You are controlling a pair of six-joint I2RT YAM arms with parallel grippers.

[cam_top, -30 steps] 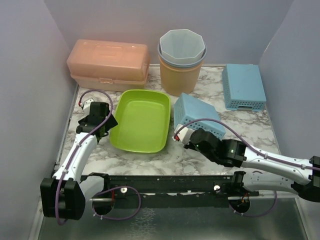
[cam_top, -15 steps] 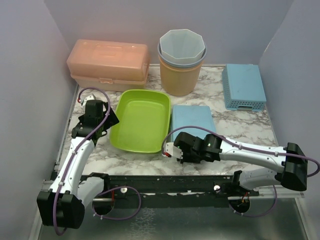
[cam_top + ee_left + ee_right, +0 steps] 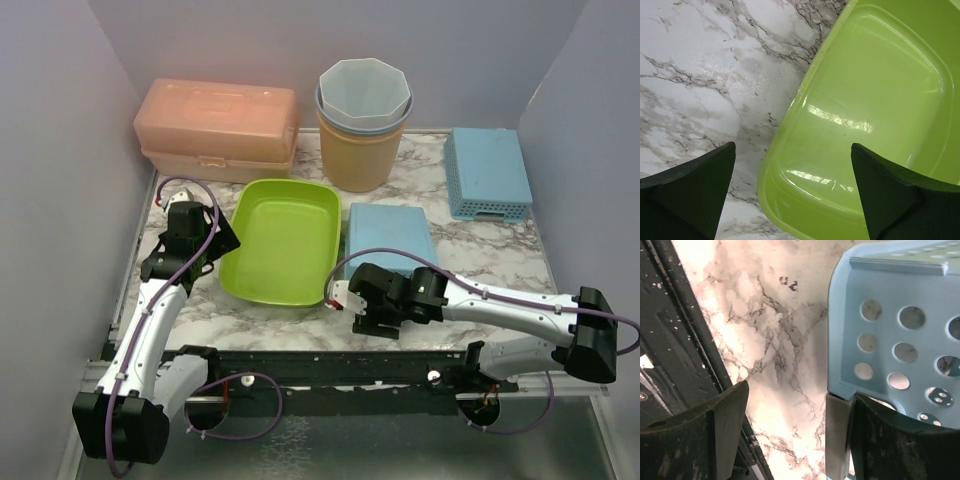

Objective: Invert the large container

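The blue basket (image 3: 388,238) lies at the centre of the top view on the marble table (image 3: 480,265), just right of the green tub (image 3: 280,240), with its flat closed base facing up. The right claw (image 3: 790,415) sits at the basket's lower left corner, low over the table beside the black rail (image 3: 320,365). Its jaws are spread and pinch nothing. In the right wrist view the basket's perforated wall fills the upper right, and its corner stands just inside the right-hand finger; contact cannot be confirmed. The left claw (image 3: 790,165) hovers at the left edge of the tub, spread wide and empty. One finger is over bare marble, the other over the tub's interior. The tub stands open side up. An orange lidded box (image 3: 215,128) occupies the upper left of the top view. Two nested bins (image 3: 362,120) stand at top centre. A second blue basket (image 3: 487,172) lies base up at upper right, well apart from both claws.
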